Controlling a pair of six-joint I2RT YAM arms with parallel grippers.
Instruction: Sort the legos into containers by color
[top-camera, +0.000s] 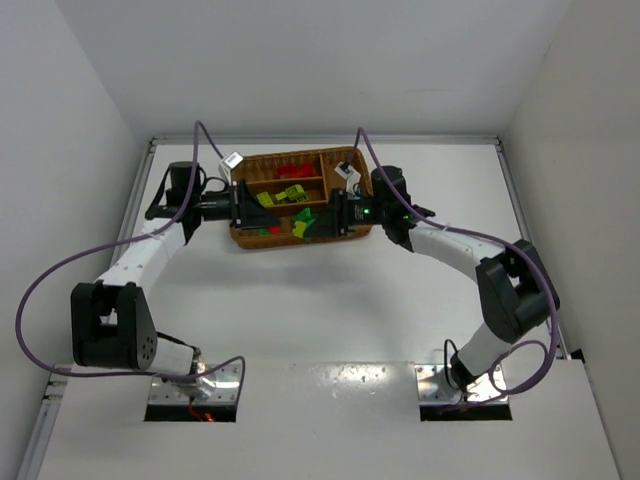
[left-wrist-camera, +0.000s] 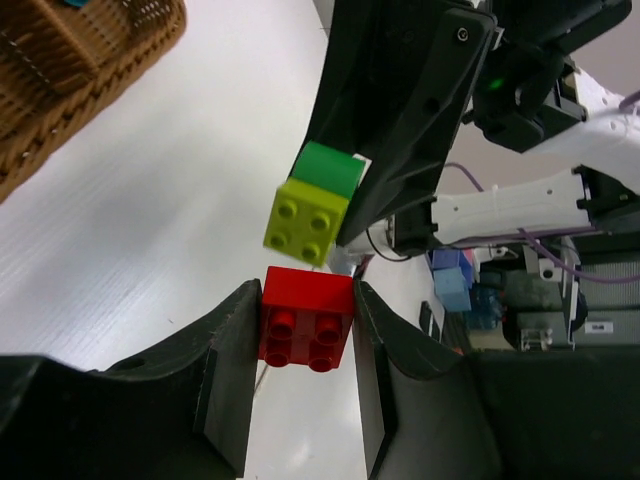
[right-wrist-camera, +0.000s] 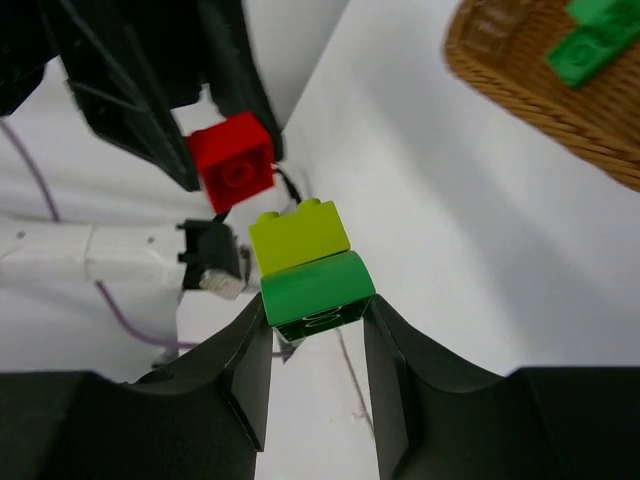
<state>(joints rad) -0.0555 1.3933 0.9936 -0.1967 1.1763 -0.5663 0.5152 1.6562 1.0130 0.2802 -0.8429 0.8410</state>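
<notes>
Left tool clamped on red brick at the left end of the wicker tray, studs facing back to its wrist, hollow underside outward. Right tool at the tray's right end, pinching the green half of a green-and-lime stack: long axis along the tray, lime studs aimed at the red brick, just apart. Loose bricks inside the tray.

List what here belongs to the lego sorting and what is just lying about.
Job in hand: wicker tray; sorted bricks in it; red brick held in the left gripper; yellow-green-on-green stack held in the right gripper.
Lying about: purple cables; blue clutter in the left wrist view's background.
</notes>
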